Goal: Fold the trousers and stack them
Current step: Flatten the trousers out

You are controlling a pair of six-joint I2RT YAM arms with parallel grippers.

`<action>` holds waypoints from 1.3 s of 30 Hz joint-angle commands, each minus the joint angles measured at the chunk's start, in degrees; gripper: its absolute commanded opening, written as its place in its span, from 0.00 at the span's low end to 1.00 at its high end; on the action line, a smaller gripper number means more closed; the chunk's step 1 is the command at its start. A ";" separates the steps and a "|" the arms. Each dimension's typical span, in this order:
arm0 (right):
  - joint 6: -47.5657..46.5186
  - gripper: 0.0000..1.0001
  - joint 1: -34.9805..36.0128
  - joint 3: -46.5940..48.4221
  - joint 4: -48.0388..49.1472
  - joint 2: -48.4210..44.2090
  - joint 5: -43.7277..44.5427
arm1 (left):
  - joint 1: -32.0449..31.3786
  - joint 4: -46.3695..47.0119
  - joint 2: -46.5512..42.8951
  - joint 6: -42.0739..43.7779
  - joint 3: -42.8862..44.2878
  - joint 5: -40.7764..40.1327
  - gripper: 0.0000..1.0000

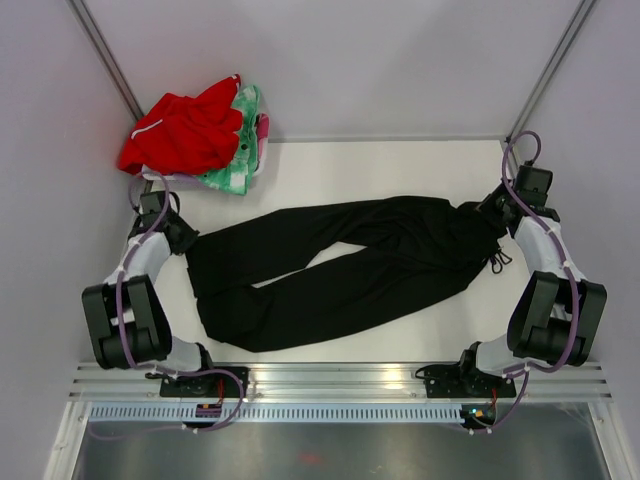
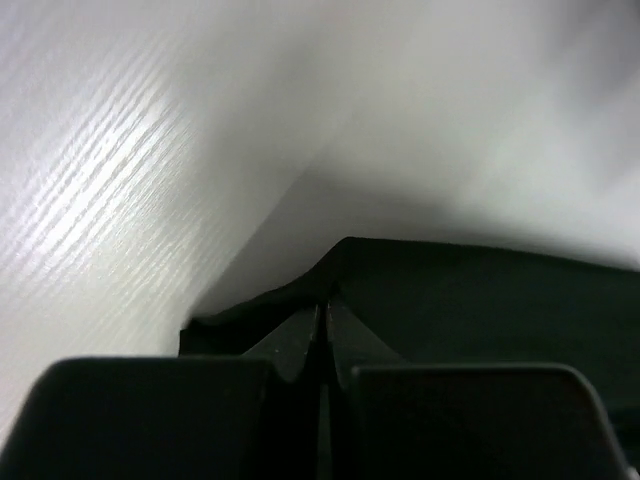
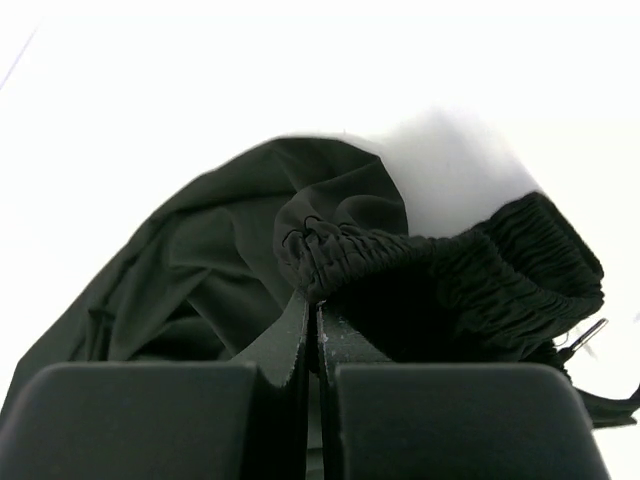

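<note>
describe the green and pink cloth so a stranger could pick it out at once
Start at the white table and go to its far left corner, where a small heap of clothes lies. The green-and-pink cloth sits underneath, peeking out right of the red garment. It alone is patterned, unlike the plain black trousers.

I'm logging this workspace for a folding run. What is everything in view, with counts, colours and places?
trousers: one, black, spread across the middle of the table, waist to the right, legs to the left
red garment: one, red with white trim, bunched at the far left corner
patterned cloth: one, green and pink, partly under the red garment
table: one, white, beneath all the clothes
left gripper: one, black, shut on the end of a trouser leg
right gripper: one, black, shut on the waistband
</note>
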 commanded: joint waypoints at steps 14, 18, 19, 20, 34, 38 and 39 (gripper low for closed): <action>-9.00 0.63 -2.11 15.27 -0.29 9.05 0.99 | 0.28 1.41 -14.36 16.25 8.84 5.32 0.02; -9.70 0.92 -4.49 19.05 0.05 10.10 -2.86 | 0.28 -0.35 -15.51 15.28 7.70 7.50 0.02; -10.57 0.94 -4.58 20.37 0.23 11.58 -4.53 | 0.28 -0.35 -16.03 15.11 7.35 8.12 0.02; -12.84 0.94 -4.67 23.86 -0.21 12.82 -6.28 | 0.28 -0.26 -16.12 14.84 7.09 8.56 0.02; -18.76 0.90 -3.17 28.39 -6.37 33.04 -4.27 | 0.28 -0.18 -13.84 15.28 5.68 9.01 0.02; -17.26 0.87 -2.38 24.43 -4.35 32.43 -5.94 | 0.28 -0.17 -13.84 15.45 5.24 9.01 0.02; -17.17 0.86 -1.86 23.38 -3.47 31.91 -6.12 | 0.28 -0.26 -13.75 15.54 5.24 9.10 0.02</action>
